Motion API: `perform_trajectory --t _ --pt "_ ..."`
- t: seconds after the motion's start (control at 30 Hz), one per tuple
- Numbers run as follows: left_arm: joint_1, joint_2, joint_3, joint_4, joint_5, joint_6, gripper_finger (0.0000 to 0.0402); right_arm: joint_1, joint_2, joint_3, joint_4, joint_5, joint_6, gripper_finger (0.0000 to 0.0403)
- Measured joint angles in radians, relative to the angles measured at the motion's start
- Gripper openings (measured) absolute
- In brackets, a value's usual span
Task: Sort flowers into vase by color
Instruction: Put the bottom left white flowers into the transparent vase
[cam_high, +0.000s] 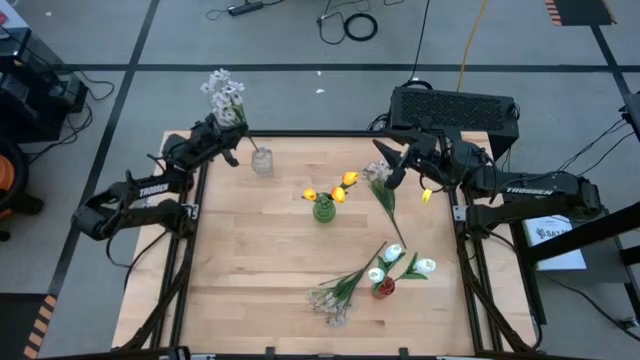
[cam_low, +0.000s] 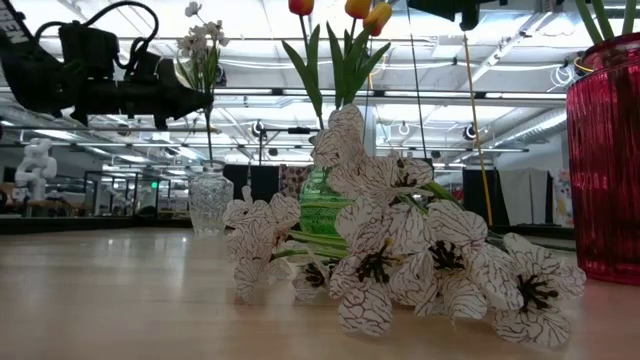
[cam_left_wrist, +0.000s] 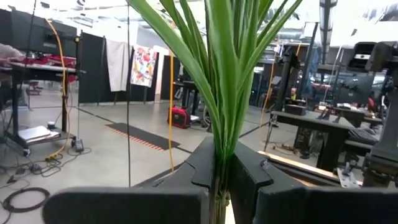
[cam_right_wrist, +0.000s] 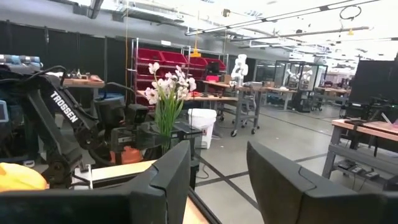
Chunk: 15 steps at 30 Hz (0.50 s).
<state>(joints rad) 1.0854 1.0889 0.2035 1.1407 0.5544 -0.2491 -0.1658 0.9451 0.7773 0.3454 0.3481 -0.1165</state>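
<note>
Left gripper (cam_left_wrist: 221, 180) clamped on spray (cam_high: 224, 95) stems, at my table's 11 o'clock, beside clear vase (cam_high: 262, 161).
Light, floppy stems; I judge low hold best. Right gripper (cam_high: 395, 165) open, empty, at 1 o'clock.

Wooden bench (cam_high: 250, 270). Black keyboard-like unit (cam_high: 455, 108) at far right edge. Coiled cable (cam_high: 360, 26) on floor beyond.
</note>
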Motion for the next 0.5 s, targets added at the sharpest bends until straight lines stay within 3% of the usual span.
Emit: perform_trajectory --t 0.5 --pt "-0.009 0.082 0.0 0.055 -0.014 0.019 0.0031 -0.003 0.0 0.0 0.001 -0.002 -0.001 0.0151"
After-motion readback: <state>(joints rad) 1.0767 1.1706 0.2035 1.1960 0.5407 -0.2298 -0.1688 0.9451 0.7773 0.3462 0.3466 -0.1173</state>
